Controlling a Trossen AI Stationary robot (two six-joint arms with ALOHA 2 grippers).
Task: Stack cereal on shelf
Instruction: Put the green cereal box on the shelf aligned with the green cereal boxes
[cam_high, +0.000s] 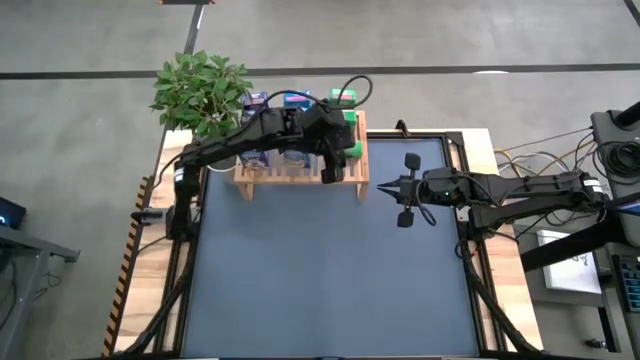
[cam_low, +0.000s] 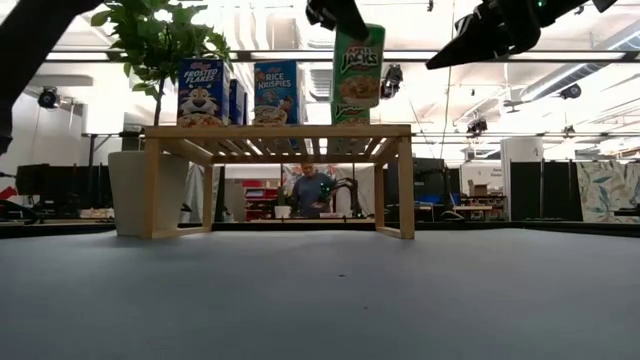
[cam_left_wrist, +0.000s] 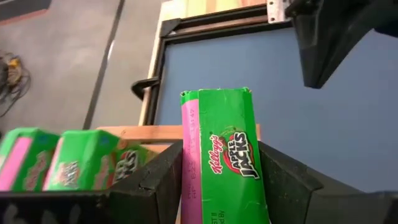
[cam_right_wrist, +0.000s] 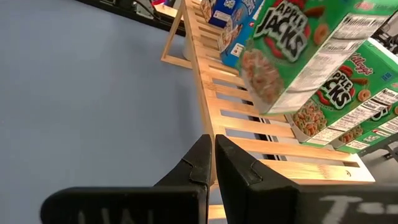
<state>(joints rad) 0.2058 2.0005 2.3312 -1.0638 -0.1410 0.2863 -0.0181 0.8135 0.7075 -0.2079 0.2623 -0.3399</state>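
The light wooden shelf (cam_low: 280, 131) stands at the table's far edge. Blue cereal boxes (cam_low: 203, 92) (cam_low: 275, 92) stand upright on its slats, and green ones (cam_right_wrist: 348, 99) stand at its right end. My left gripper (cam_left_wrist: 219, 149) hangs over the shelf's right end (cam_high: 335, 150), shut on a green Apple Jacks box (cam_low: 358, 65). My right gripper (cam_right_wrist: 211, 163) is shut and touches nothing. It hovers over the table just right of the shelf (cam_high: 385, 188), pointing at it. My left gripper pinches the green Apple Jacks box (cam_left_wrist: 224, 168) between its two fingers (cam_left_wrist: 155, 180), coming from above at the box's upper end (cam_low: 345, 32). The box hangs below the fingers, slightly tilted. Its lower end (cam_right_wrist: 273, 102) is just above the slats, lifted clear.
A potted green plant (cam_high: 200, 90) stands behind the shelf's left end. The blue mat (cam_high: 320, 270) lies bare in front of the shelf. Open slats (cam_right_wrist: 249, 118) show below the held box. A person (cam_low: 310, 190) is far back in the room.
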